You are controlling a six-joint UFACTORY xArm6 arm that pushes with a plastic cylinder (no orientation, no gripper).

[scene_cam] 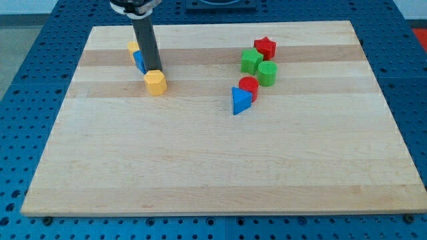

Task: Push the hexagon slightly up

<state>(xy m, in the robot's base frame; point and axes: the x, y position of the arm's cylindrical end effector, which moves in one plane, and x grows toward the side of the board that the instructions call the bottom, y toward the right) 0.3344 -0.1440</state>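
You see the yellow hexagon (155, 82) on the tabletop (213, 167) toward the view's upper left, touching my tip (153, 69) just above it; no jaws exist here

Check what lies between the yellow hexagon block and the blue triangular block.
Nothing: in the camera view only bare wooden board separates the yellow hexagon block from the blue triangular block. My tip sits at the hexagon's upper edge.

wooden board (220, 167) — yellow hexagon (155, 82) left | five-block cluster (255, 73) right — all flat
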